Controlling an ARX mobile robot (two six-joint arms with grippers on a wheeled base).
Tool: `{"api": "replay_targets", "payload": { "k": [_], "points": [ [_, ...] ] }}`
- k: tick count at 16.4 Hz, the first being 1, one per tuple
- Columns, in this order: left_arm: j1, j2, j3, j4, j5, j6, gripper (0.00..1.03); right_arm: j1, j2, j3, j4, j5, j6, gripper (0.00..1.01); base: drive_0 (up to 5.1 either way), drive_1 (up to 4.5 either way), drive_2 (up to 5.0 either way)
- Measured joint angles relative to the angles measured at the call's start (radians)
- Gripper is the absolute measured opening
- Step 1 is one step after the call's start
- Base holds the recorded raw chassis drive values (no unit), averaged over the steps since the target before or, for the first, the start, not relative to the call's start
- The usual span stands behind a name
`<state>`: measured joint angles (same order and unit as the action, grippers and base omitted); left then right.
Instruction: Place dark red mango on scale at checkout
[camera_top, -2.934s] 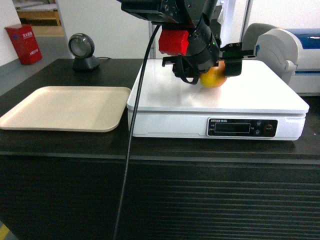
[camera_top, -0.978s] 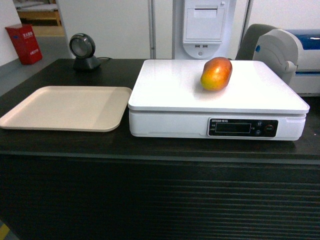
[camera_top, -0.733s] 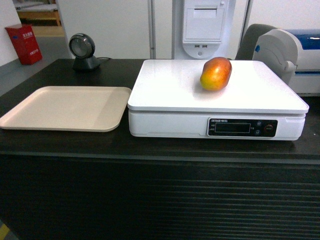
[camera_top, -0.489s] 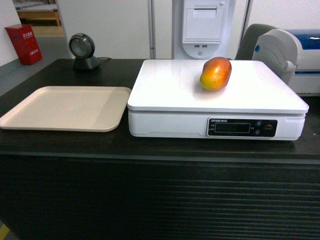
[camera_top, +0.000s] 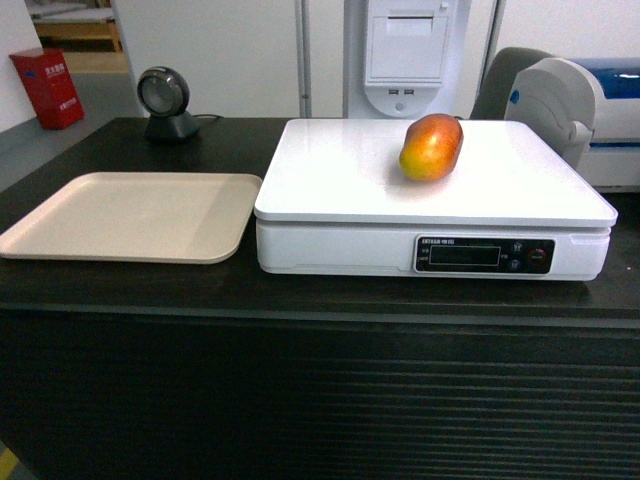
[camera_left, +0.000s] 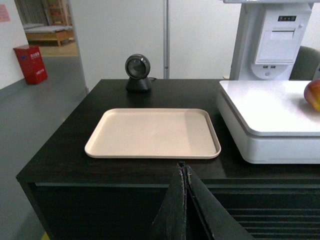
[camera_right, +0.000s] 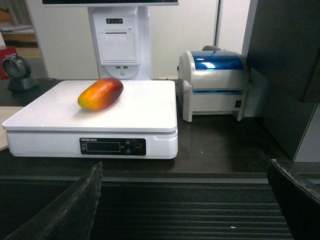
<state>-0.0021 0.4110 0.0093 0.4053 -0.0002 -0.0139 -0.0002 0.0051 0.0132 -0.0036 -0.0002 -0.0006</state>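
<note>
- Mango first: the dark red mango (camera_top: 431, 147) lies on the white platform of the scale (camera_top: 350, 180), toward the back and right of centre in the head view, nothing touching it, so we judge the placing done
- Scale sits on the black table (camera_top: 300, 300) of the checkout, just beside the beige tray (camera_top: 130, 215); a round scanner (camera_top: 166, 102) stands behind the tray, a label printer (camera_right: 215, 85) to the right of the scale
- We judge the fruit firm but bruisable, smooth-skinned and a little slippery, of moderate weight; being rounded, it could roll if nudged
- If we had to take it again, we would close across its short width at the fattest middle, with gentle pressure
- Its long axis lies flat on the platform, running from front-left to back-right in the head view; the red end points back and right, the yellow-orange end toward the front and left
- Left fingers (camera_left: 184, 200) are pressed together with no gap and hold nothing, hanging before the table front
- Right fingers (camera_right: 85, 210) stand spread wide at the edges of the right wrist view, empty, well apart from the fruit
</note>
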Motion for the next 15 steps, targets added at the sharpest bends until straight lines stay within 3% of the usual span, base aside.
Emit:
{"api": "replay_targets", "payload": {
  "k": [6, 12, 13, 15],
  "points": [
    [0.0, -0.167, 0.0, -0.16, 0.0, 0.0, 0.02, 0.0, 0.0, 0.0, 0.0, 0.0, 0.0, 0.98, 0.0, 0.0, 0.0],
    [0.0, -0.241, 0.0, -0.235, 0.0, 0.0, 0.02, 0.0, 0.0, 0.0, 0.0, 0.0, 0.0, 0.98, 0.0, 0.0, 0.0],
    [0.0, -0.336, 0.001, -0.383, 0.001, 0.0, 0.02, 0.0, 0.0, 0.0, 0.0, 0.0, 0.0, 0.98, 0.0, 0.0, 0.0],
    [0.0, -0.401, 0.006, -0.405, -0.001, 0.0, 0.02, 0.0, 0.0, 0.0, 0.001, -0.001, 0.0, 0.98, 0.0, 0.0, 0.0]
  ]
}}
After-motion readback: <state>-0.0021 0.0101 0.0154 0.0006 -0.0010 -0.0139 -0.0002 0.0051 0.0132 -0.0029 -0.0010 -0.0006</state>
